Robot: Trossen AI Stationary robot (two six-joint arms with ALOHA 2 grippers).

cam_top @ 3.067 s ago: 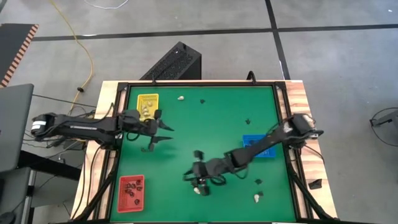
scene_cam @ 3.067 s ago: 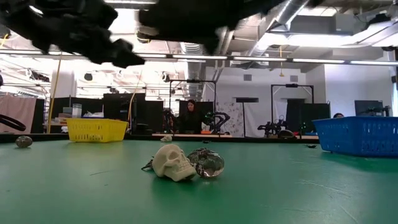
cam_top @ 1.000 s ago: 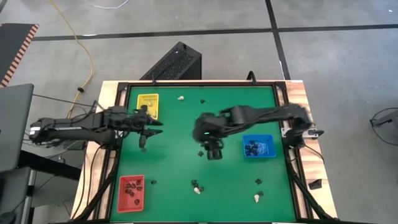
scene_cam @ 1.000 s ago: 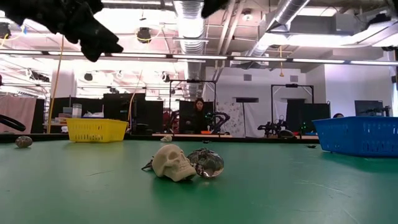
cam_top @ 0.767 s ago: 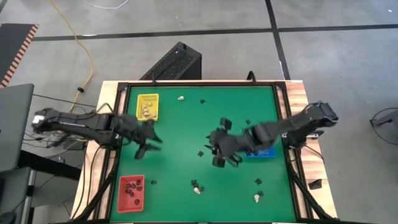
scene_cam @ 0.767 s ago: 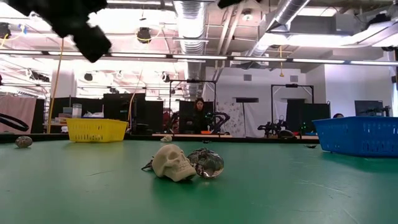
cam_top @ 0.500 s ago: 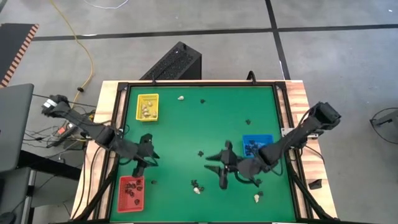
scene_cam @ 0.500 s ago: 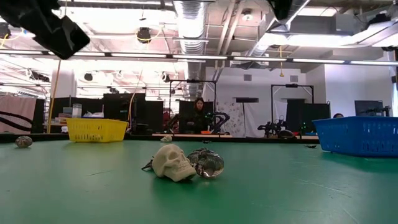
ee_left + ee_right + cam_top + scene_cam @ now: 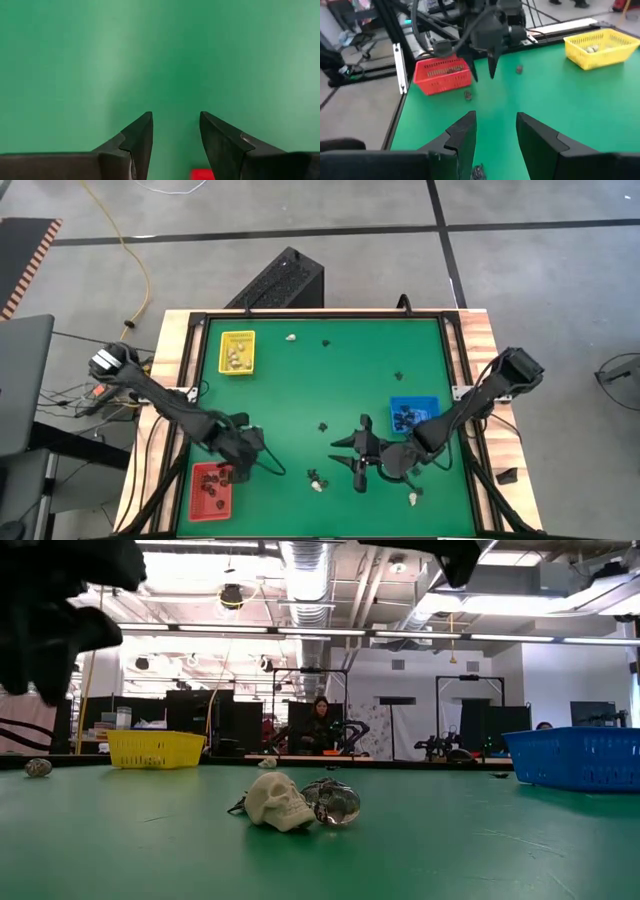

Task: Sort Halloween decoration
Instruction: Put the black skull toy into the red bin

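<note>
Halloween decoration (image 9: 317,477) loose on green mat (image 9: 300,390); left end effector (image 9: 252,463) and right end effector (image 9: 354,461) both parted, empty.

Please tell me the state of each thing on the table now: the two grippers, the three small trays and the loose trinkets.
Left gripper: open, empty, beside the red tray.
Right gripper: open, empty, above the green mat.
Red tray: holds dark trinkets.
Yellow tray: holds pale trinkets.
Blue tray: holds dark trinkets.
Cream skull: loose on the mat, touching a clear skull.
</note>
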